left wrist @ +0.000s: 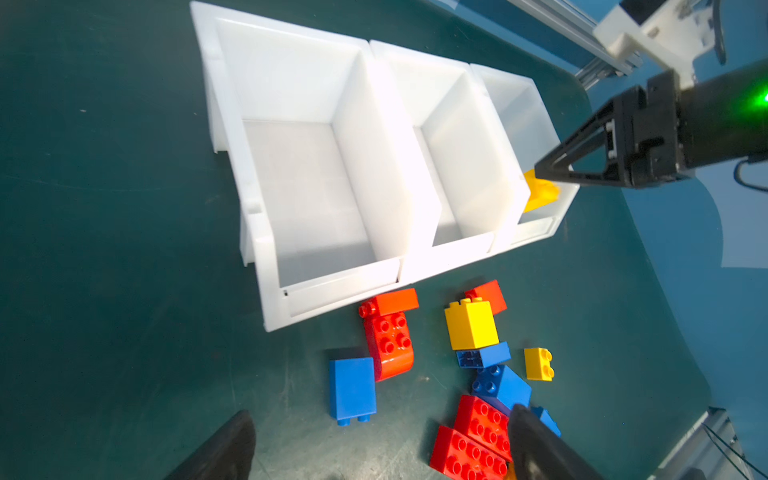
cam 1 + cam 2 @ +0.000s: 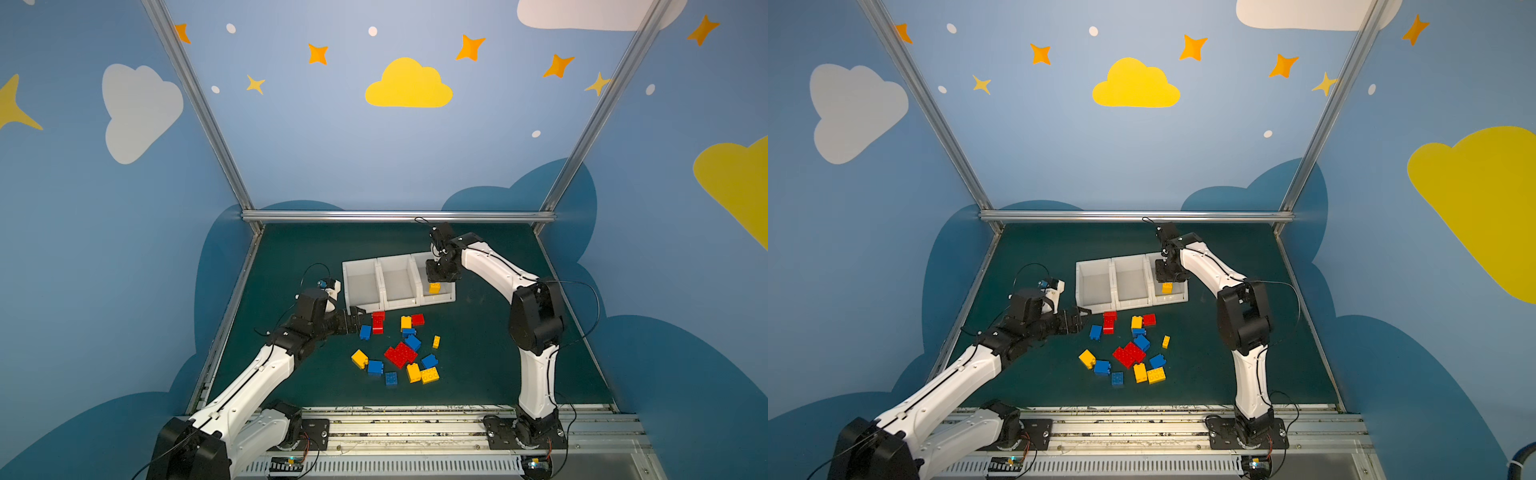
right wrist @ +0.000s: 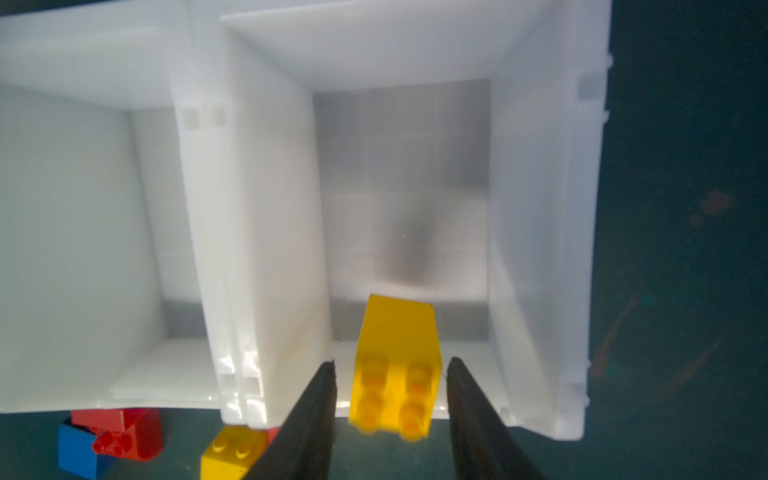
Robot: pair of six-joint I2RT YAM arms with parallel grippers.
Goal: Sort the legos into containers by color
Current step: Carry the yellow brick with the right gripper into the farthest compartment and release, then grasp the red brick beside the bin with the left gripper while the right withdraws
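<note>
- Many loose bricks (image 2: pixel 400 354) mixed red, blue and yellow on surface (image 2: pixel 291 374), unsorted
- risk: left gripper (image 2: pixel 358 320) may nudge red brick (image 2: pixel 378 322) just beside blue brick (image 2: pixel 365 332); arm reaches low and flat, jaws wide, empty
- risk: yellow brick (image 3: pixel 397 332) sits tilted at low front lip of right bin (image 3: pixel 536 208), may tumble out
- right gripper (image 3: pixel 391 363) points down over it, jaws parted, clear of brick

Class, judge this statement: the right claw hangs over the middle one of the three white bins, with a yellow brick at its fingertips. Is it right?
Not quite. Both top views show the right claw over the end bin on the right arm's side, not the middle bin. The yellow brick is at its fingertips, as stated.
</note>
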